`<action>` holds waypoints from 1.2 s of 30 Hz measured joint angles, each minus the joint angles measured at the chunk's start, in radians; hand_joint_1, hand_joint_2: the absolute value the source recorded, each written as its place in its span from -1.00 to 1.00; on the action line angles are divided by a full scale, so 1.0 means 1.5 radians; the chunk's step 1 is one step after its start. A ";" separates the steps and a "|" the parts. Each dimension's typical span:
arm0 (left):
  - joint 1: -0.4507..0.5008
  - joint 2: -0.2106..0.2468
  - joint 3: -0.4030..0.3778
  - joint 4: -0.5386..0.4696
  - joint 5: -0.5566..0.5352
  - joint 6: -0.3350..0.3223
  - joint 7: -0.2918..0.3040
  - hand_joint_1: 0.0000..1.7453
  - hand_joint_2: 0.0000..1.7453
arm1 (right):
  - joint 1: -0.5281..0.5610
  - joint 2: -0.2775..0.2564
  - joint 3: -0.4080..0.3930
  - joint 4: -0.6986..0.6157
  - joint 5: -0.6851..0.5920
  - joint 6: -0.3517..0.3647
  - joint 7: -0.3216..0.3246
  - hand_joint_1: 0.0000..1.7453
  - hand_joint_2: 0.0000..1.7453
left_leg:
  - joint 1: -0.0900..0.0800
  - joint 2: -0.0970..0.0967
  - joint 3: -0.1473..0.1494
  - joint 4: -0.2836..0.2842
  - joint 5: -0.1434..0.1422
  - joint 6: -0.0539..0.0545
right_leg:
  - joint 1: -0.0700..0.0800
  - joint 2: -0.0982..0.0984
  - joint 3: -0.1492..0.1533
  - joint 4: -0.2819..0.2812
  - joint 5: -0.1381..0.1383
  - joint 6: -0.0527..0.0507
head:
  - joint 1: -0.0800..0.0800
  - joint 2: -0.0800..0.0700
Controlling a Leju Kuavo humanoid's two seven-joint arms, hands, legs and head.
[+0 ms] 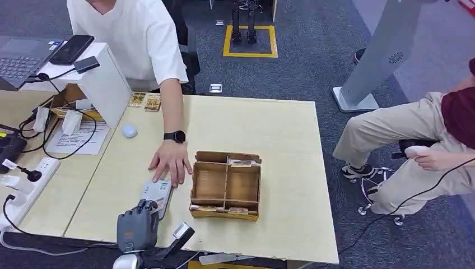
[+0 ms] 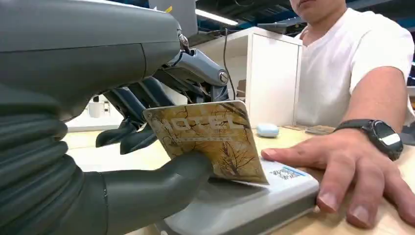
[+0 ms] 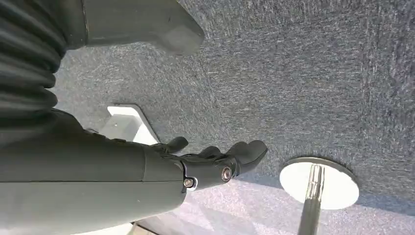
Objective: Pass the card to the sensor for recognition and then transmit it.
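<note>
Steadying sensor (image 2: 254,200) (under card (image 2: 210,142)): person's hand (image 2: 342,171).

"Where are you standing?"

"In an office or test lab, I'd say. Grey carpet (image 1: 313,61) runs under everything, with a yellow square (image 1: 250,42) taped on it past the table's far edge."

"What else tells you so?"

"A pale table (image 1: 280,140) before me. By its far left corner, a laptop (image 1: 19,56) and phone (image 1: 71,49) on a white stand; at the left edge, a power strip (image 1: 28,185) with trailing cables. A grey kiosk base (image 1: 381,56) stands on the carpet beyond the right edge."
</note>
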 joint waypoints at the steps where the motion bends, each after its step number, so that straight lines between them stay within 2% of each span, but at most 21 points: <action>1: -0.001 0.000 0.000 0.003 0.000 0.000 0.000 1.00 1.00 | 0.000 0.000 0.000 0.000 0.000 0.000 0.000 -1.00 1.00 | 0.000 0.000 0.000 0.000 0.000 0.000 | 0.000 0.000 0.000 0.000 0.000 0.000 | 0.000 0.000; 21: -0.018 0.005 -0.021 0.047 0.009 0.000 0.004 1.00 1.00 | 0.000 0.003 0.000 0.000 0.001 0.000 0.000 -1.00 1.00 | 0.000 -0.001 0.003 0.000 0.000 0.000 | 0.000 -0.001 0.003 0.000 0.000 0.000 | 0.000 0.000; 22: -0.016 0.004 -0.021 0.038 0.048 0.000 -0.013 1.00 1.00 | 0.000 0.003 0.000 0.000 0.000 0.000 0.000 -1.00 1.00 | 0.000 -0.001 0.003 0.000 0.000 0.000 | 0.000 -0.001 0.003 0.000 0.000 0.000 | 0.000 0.000; 25: -0.004 -0.004 -0.021 -0.005 0.193 0.001 -0.098 1.00 1.00 | 0.001 0.003 -0.004 0.000 -0.002 0.000 -0.001 -1.00 1.00 | 0.000 -0.001 0.003 0.000 0.000 0.000 | 0.000 -0.001 0.003 0.000 0.000 0.000 | 0.000 0.000; 29: 0.011 -0.033 -0.020 -0.066 0.511 -0.007 -0.273 1.00 1.00 | 0.005 0.003 -0.016 0.000 -0.011 0.000 -0.016 -1.00 1.00 | 0.000 -0.001 0.002 0.000 0.000 0.000 | 0.000 -0.001 0.002 0.000 0.000 0.000 | 0.001 0.000; 32: 0.009 -0.053 -0.020 -0.120 0.720 -0.044 -0.366 1.00 1.00 | 0.011 0.002 -0.024 0.000 -0.027 0.000 -0.034 -1.00 1.00 | 0.000 -0.001 0.001 0.000 0.000 0.000 | 0.000 -0.001 0.001 0.000 0.000 0.000 | 0.000 0.000; 36: 0.002 -0.067 -0.020 -0.180 0.816 -0.073 -0.402 1.00 1.00 | 0.019 -0.002 -0.034 0.000 -0.034 0.000 -0.037 -1.00 1.00 | 0.000 -0.001 0.001 0.000 0.000 0.000 | 0.000 0.000 0.001 0.000 0.000 0.000 | 0.000 0.000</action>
